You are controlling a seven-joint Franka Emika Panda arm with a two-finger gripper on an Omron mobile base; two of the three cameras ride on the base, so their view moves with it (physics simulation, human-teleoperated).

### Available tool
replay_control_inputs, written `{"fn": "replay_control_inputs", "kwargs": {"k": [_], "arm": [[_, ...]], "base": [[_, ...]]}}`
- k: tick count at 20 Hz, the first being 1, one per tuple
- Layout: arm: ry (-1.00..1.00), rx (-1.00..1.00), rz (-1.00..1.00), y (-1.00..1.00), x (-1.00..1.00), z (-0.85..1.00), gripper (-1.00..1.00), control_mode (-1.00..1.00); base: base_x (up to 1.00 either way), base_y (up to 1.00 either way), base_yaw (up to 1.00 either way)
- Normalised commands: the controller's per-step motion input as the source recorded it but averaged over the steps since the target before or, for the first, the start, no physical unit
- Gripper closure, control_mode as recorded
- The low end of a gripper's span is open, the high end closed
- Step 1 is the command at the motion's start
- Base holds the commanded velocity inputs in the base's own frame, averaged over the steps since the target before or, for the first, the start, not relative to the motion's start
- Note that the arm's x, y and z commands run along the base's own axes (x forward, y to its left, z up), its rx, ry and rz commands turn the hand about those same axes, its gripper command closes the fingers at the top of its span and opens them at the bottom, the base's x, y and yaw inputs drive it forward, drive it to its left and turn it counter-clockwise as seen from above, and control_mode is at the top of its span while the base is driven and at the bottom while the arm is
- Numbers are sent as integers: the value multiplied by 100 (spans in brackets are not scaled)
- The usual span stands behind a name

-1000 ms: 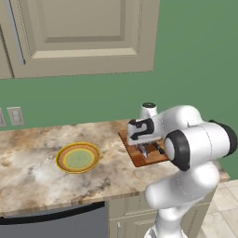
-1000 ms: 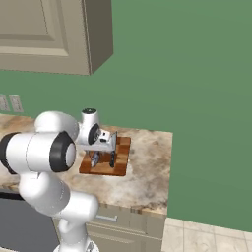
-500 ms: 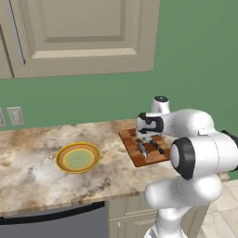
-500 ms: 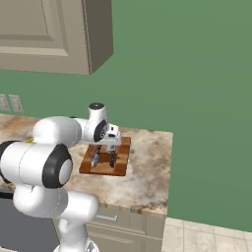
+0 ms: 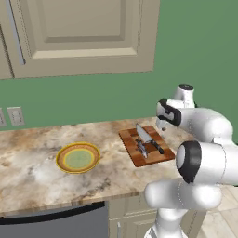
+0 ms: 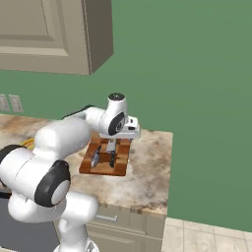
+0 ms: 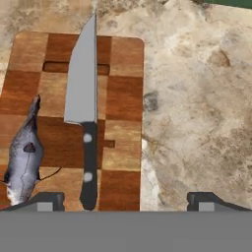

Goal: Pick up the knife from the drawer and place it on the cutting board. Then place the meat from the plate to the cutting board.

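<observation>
Jaws spread wide, empty, above cutting board (image 7: 123, 98); knife (image 7: 83, 98) beneath, lengthwise, tip pointing away; meat (image 7: 24, 157) alongside.

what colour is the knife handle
Black, with two small silver rivets; the knife lies on the cutting board, clearest in the hand view.

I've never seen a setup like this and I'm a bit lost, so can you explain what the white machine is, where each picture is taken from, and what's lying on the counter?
The white machine is a robot arm in a simulated kitchen. Two pictures come from cameras riding behind it, one to its left, one to its right. The third looks along its end effector, whose two dark tips are apart and hold nothing. On the marbled counter sits a wooden cutting board. The knife and the meat, a small grey piece, lie side by side on it. Further left stands a yellow-rimmed plate with nothing on it.
</observation>
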Motion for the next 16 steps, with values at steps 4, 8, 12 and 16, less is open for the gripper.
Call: {"fn": "replay_control_inputs", "kwargs": {"k": [4,8,12,16], "arm": [[-10,0,0,-69,-90,96,-100,-100],[-26,0,0,-34,-100,75,-100,-100],[-36,8,0,3,-100,49,-100,-100],[-41,9,-1,39,-100,32,-100,-100]], "base": [[0,0,0],[0,0,0],[0,0,0],[0,0,0]]}}
